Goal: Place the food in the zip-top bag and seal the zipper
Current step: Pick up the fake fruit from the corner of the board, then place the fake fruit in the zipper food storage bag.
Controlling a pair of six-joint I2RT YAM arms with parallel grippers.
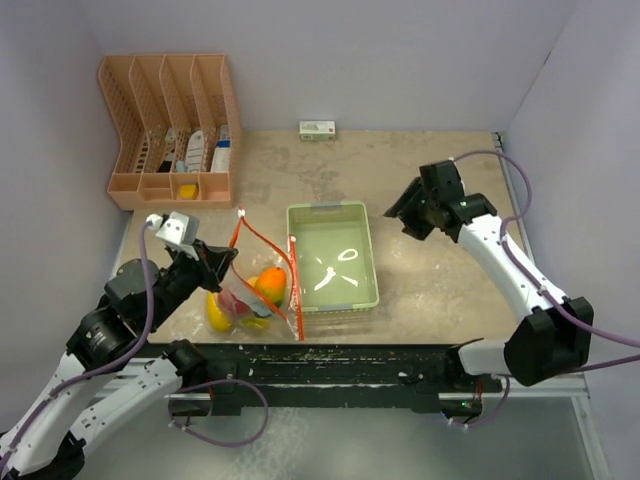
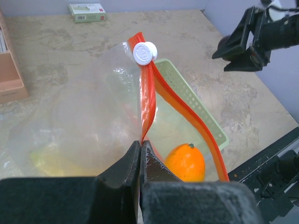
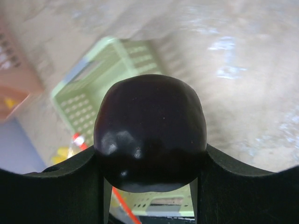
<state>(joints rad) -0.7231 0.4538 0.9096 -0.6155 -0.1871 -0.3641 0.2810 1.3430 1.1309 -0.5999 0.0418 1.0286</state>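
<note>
Zip-top bag (image 1: pixel 250 285), crinkly clear film, lies on the bench (image 1: pixel 440 290) directly beyond the left end effector (image 2: pixel 141 145). The left arm is folded low, and its jaws are pinched flat on the orange-red zipper (image 2: pixel 148 98). The right arm extends forward with its elbow raised. A perforated pale green tray (image 1: pixel 330 208) sits below and ahead of the right end effector (image 1: pixel 408 215), which clamps a glossy, rounded dark purple fruit (image 3: pixel 149 130). Inside the bag, a smooth orange (image 2: pixel 186 162) fruit rests just right of the left fingertips. A white slider (image 2: pixel 145 52) sits farther along the strip.
</note>
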